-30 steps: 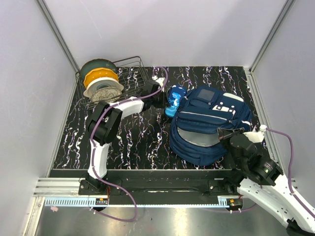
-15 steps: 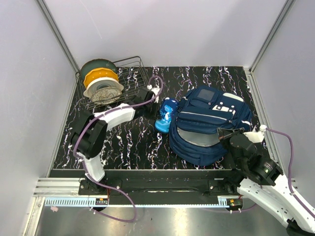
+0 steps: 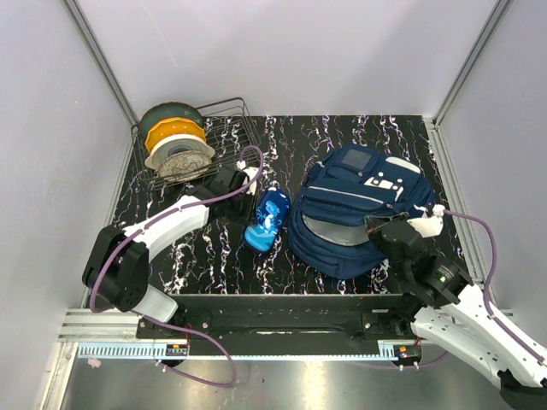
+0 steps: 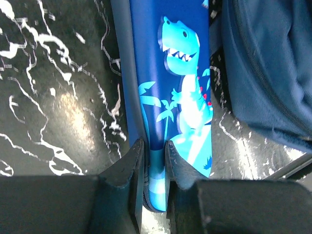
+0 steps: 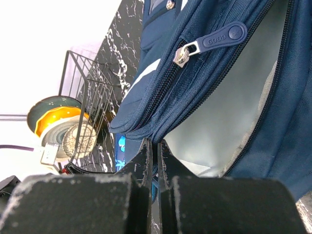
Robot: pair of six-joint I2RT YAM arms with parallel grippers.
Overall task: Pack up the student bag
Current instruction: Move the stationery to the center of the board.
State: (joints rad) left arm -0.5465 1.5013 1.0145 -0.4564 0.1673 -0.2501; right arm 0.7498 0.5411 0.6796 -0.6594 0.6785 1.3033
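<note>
The student bag (image 3: pixel 363 192), navy with white stripes, lies at the right of the table, its main compartment open and the grey lining (image 5: pixel 229 112) showing. My right gripper (image 3: pixel 377 227) (image 5: pixel 156 146) is shut on the fabric rim of that opening and holds it up. A glossy blue pencil case (image 3: pixel 267 220) with a dinosaur print (image 4: pixel 187 83) lies just left of the bag. My left gripper (image 3: pixel 261 195) (image 4: pixel 155 156) is shut on the case's near end. The bag's side (image 4: pixel 273 73) shows at the right of the left wrist view.
A wire dish rack (image 3: pixel 241 115) (image 5: pixel 83 97) holding stacked plates and bowls (image 3: pixel 175 141) stands at the back left. A zipper pull (image 5: pixel 224 36) hangs on the bag's upper flap. The black marbled table (image 3: pixel 214 248) ends at grey walls behind and on both sides.
My left gripper has dragged the pencil case left and toward the near edge, away from the bag's top. My right gripper has shifted slightly left and back, still holding the rim.
</note>
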